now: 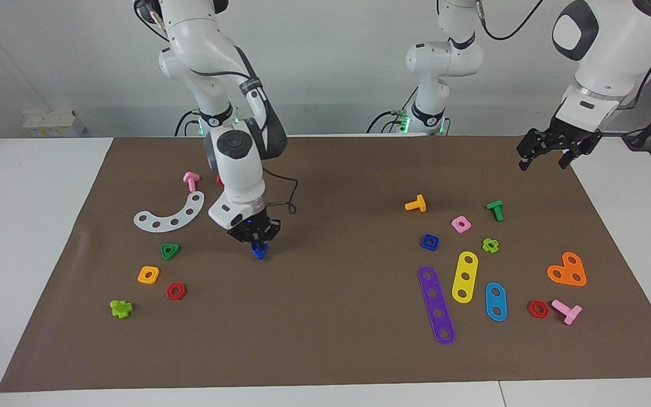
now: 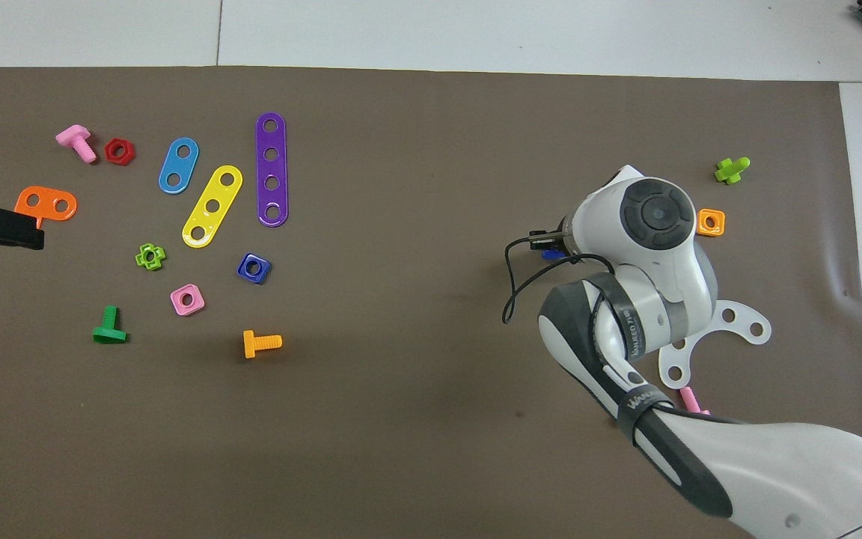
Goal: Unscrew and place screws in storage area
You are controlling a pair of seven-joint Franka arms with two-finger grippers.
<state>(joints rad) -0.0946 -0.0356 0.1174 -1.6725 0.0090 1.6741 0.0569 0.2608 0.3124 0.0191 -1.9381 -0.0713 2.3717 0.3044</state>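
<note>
The blue screw [image 1: 259,252] hangs head-down from the right gripper [image 1: 256,240], whose jaws are closed on its upper part. It is held over bare brown mat toward the right arm's end of the worktop [image 1: 37,186]; whether its head touches the mat I cannot tell. In the overhead view only a sliver of blue [image 2: 551,254] shows beside the arm's wrist.

On the mat around it lie the green triangular nut [image 1: 170,251], an orange square nut [image 1: 148,275], a red hex nut [image 1: 176,291] and a lime cross-headed bolt [image 1: 121,308]. Nearer the robots than these sit the white curved strip [image 1: 170,213] and a pink bolt [image 1: 191,181].

The left gripper [image 1: 546,157] waits in the air over the mat's edge at the left arm's end, its jaws spread apart and holding nothing. Toward that end lie the blue square nut [image 1: 429,242], an orange bolt [image 1: 416,204], a pink square nut [image 1: 461,224], a green bolt [image 1: 495,210], and the purple strip [image 1: 436,304], yellow strip [image 1: 464,276] and blue strip [image 1: 495,301] side by side.
</note>
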